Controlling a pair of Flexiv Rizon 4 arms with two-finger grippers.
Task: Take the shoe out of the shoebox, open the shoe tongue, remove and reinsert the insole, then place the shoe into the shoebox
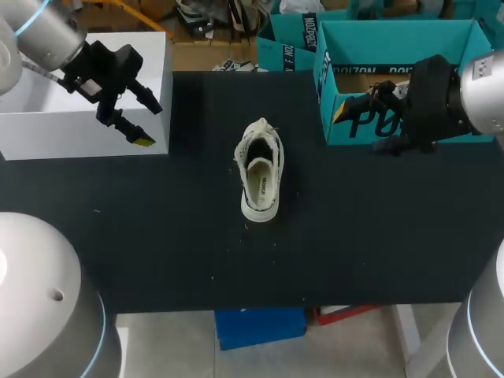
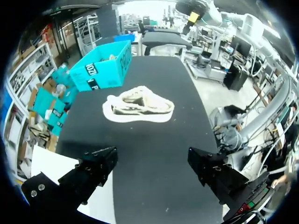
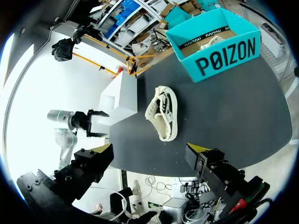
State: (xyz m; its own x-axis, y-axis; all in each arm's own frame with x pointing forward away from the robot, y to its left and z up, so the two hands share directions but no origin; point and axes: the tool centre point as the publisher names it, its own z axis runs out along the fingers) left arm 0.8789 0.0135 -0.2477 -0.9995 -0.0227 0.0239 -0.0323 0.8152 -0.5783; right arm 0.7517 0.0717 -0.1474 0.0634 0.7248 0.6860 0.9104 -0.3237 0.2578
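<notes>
The shoe (image 1: 261,179) lies at frame centre, outside the box (image 1: 394,25) at upper right, its long axis top to bottom — toe up. The left gripper (image 1: 148,120) at upper left and the right gripper (image 1: 364,126) before the box both hang spread and empty. The shoe sits between and below them, neither clearly nearer.

bench: you're looking at a black bench (image 1: 157,244) | middle: pale shoe (image 1: 261,179) sits on its sole, opening up, toe toward the far edge — well apart from both boxes | far right: teal shoebox (image 1: 350,130) stands open on it | far left: white box (image 1: 47,130) — at your bench's corner
</notes>
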